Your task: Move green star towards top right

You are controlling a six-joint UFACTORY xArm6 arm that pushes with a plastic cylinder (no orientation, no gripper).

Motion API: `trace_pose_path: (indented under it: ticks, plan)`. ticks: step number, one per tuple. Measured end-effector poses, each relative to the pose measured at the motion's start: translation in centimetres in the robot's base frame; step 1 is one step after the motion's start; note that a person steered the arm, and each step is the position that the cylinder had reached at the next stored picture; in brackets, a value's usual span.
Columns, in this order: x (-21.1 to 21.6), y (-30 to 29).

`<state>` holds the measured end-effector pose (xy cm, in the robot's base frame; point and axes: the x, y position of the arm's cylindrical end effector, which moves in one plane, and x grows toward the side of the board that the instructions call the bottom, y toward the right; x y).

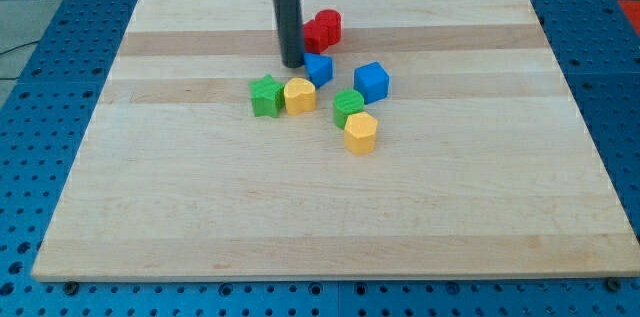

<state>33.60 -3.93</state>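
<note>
The green star (266,95) lies near the board's middle, slightly toward the view's left, touching a yellow block (300,96) on its right. My tip (292,63) rests on the board just above and to the right of the green star, above the yellow block and close beside a small blue block (319,69). The rod rises straight up out of the view's top.
Two red blocks (323,29) sit just right of the rod. A blue cube (371,82), a green block (348,106) and a yellow hexagonal block (361,132) cluster to the right. The wooden board (150,207) lies on a blue perforated table.
</note>
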Motion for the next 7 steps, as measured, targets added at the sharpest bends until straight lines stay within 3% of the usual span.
trace_pose_path:
  ticks: [3,5,6,7]
  plan:
    - [-2.9,2.3]
    - [-5.4,-0.8]
    - [-5.8,-0.8]
    - [-2.9,-0.8]
